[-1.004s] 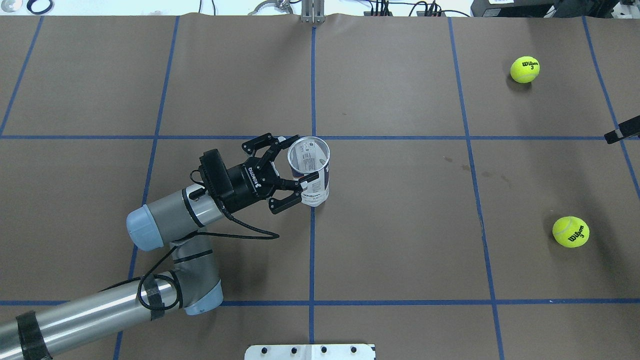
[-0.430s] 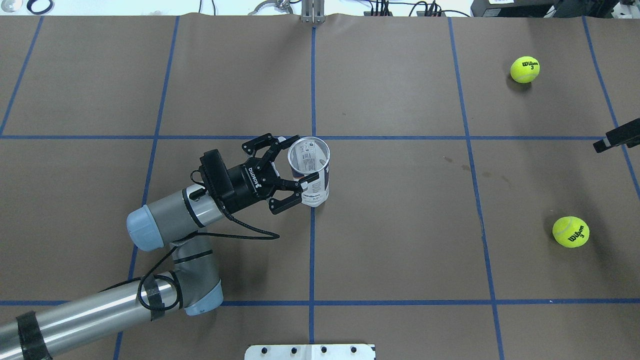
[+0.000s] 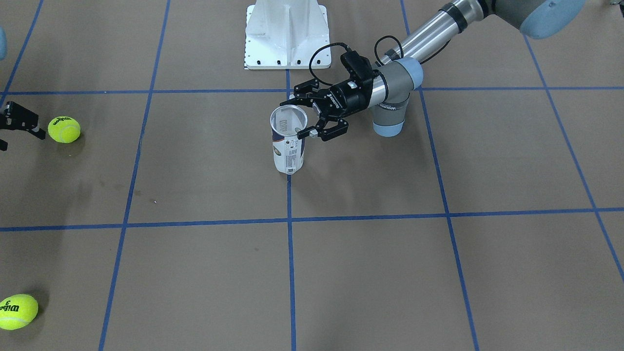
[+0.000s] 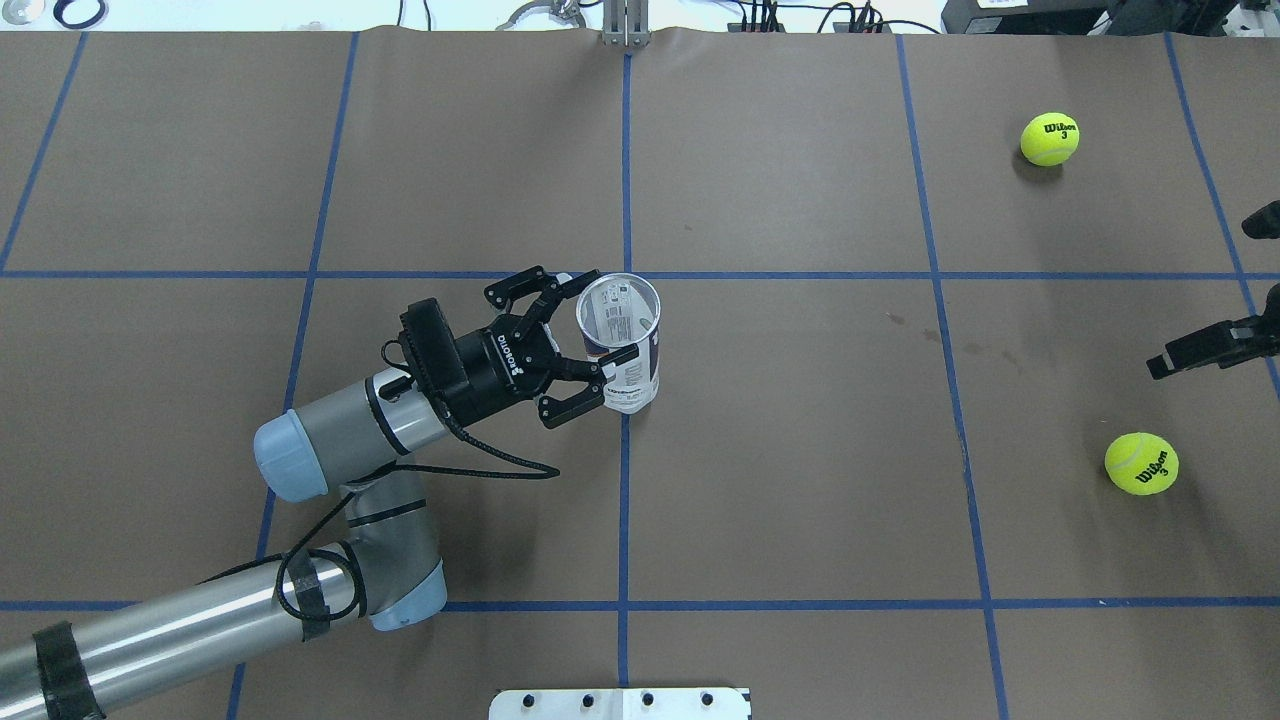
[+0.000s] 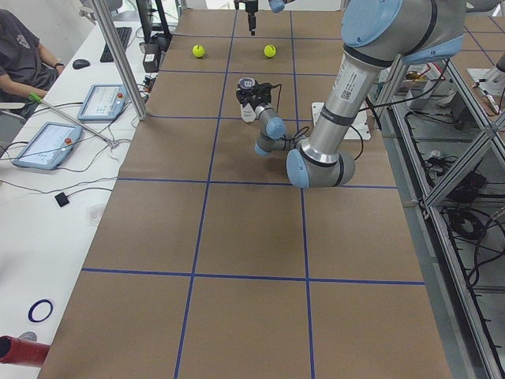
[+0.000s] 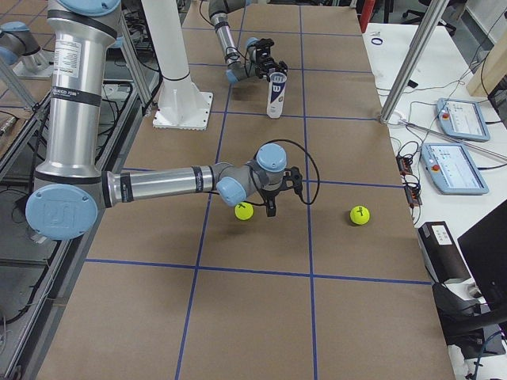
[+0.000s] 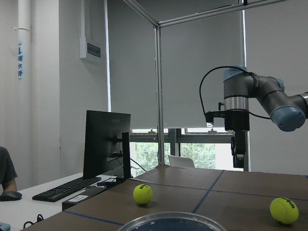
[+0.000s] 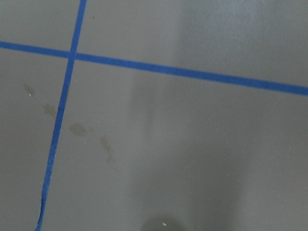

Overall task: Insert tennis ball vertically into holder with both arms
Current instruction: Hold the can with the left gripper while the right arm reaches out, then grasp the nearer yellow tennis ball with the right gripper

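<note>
The holder point(image 4: 632, 372), a clear can with a white and navy label, stands upright and open-topped at the table's middle. It also shows in the front view point(image 3: 288, 153). My left gripper point(image 4: 598, 322) is shut on its upper part from the side. One tennis ball point(image 4: 1141, 463) lies near right and a second point(image 4: 1050, 138) far right. My right gripper point(image 4: 1205, 350) hangs pointing down, close to the nearer ball point(image 6: 244, 210) and apart from it. It is cut off at the view's edge, but it is open.
The white mounting base point(image 3: 286, 34) stands at the robot's edge of the table. Blue tape lines grid the brown surface. A side bench holds tablets point(image 6: 458, 166), a keyboard and a monitor; a seated person point(image 5: 20, 55) is beside it.
My right gripper has come further into view at the right edge, toward the nearer ball. The left gripper and the holder have not moved.
</note>
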Controlling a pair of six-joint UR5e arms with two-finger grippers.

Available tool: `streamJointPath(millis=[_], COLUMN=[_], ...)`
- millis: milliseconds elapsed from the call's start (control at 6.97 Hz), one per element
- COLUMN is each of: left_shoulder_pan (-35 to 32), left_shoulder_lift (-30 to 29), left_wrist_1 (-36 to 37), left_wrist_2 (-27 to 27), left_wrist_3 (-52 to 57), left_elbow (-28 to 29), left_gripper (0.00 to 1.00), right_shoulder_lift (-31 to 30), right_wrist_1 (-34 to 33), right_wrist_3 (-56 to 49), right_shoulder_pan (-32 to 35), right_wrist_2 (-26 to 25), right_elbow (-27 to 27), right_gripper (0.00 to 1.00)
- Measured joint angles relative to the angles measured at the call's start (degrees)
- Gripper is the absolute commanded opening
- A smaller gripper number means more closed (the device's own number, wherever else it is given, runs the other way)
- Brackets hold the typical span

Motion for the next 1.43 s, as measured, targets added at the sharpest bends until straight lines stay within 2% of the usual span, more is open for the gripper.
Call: streamJointPath(millis=[430, 1004, 1148, 1434], left_shoulder_pan=[0.0, 0.0, 0.0, 0.0], left_shoulder_lift=[-0.1, -0.1, -0.1, -0.1], left_wrist_1=[0.1, 0.1, 0.1, 0.1], left_wrist_2=[0.0, 0.0, 0.0, 0.0], left_wrist_3=[0.0, 0.0, 0.0, 0.0], left_elbow=[-0.1, -0.2, -0.2, -0.2], left_gripper=[0.83, 0.83, 0.83, 0.84], right_shoulder_lift=[-1.6, -3.2, -3.3, -3.3], right_wrist_1=[1.9, 1.7, 1.5, 1.4], right_wrist_3=[9.4, 10.5, 10.6, 10.6], right_shoulder_pan=[-7.7, -11.0, -12.0, -12.9], right_wrist_2=[-3.4, -5.1, -6.7, -8.0], right_elbow=[0.4, -0.2, -0.3, -0.8], right_gripper=[0.99, 0.99, 0.9, 0.03])
